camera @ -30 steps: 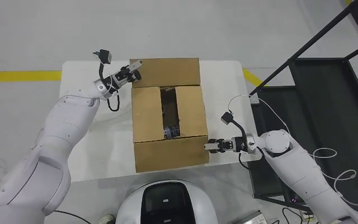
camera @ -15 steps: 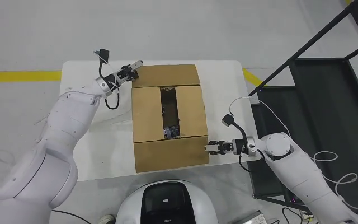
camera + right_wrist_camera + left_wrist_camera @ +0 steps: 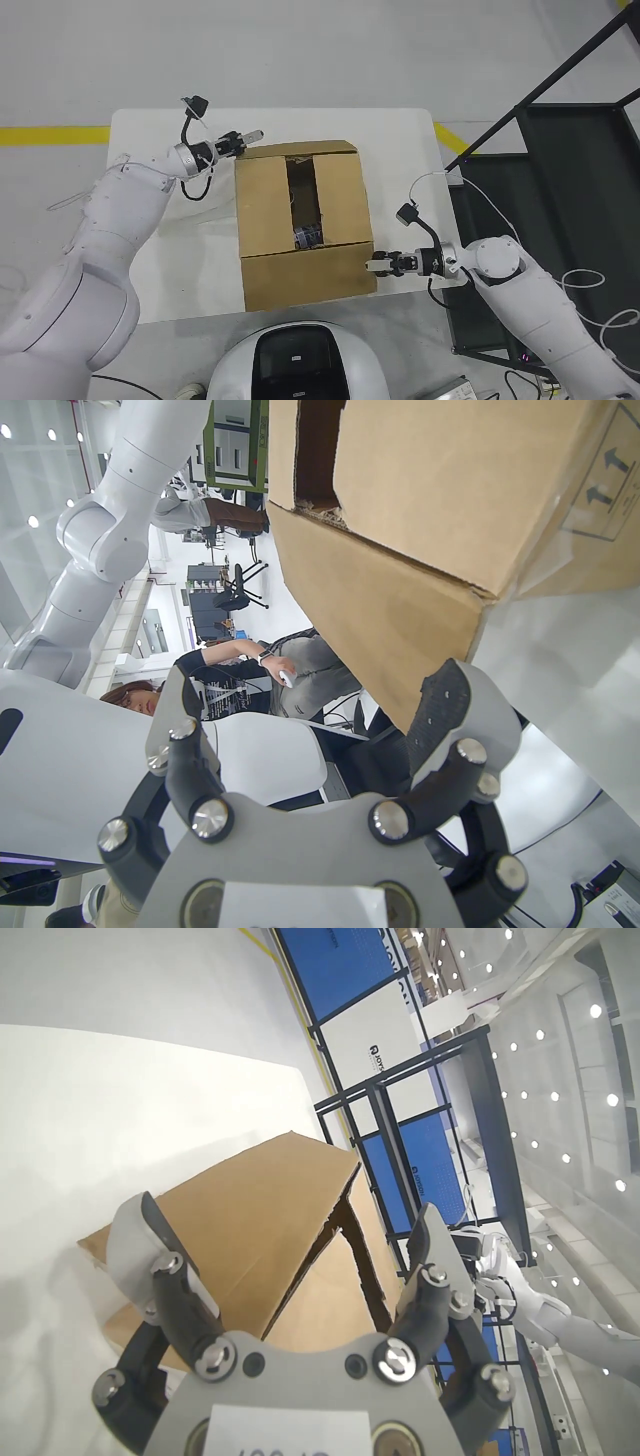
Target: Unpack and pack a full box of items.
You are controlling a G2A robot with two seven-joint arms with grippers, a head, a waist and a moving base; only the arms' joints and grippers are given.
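**Cardboard box, flaps part-closed, a gripper at each end**

You have the box (image 3: 262, 205) in the middle of the table (image 3: 200, 260), with its long axis running left to right across the robot's front. The two side flaps leave a slot (image 3: 303, 190) across that axis. Through the slot you can see a dark item (image 3: 307, 236) with a pale label near the robot's end; what else is inside is hidden. The far flap (image 3: 300, 150) lies directly ahead of the left gripper (image 3: 250, 135), which sits at the far left corner, fingers spread wide and holding nothing. The near flap (image 3: 305, 275) lies just beside the right gripper (image 3: 372, 265) at the near right corner, also wide apart and empty. Each arm is nearer its own flap, so the coming move likely depends on that pairing.
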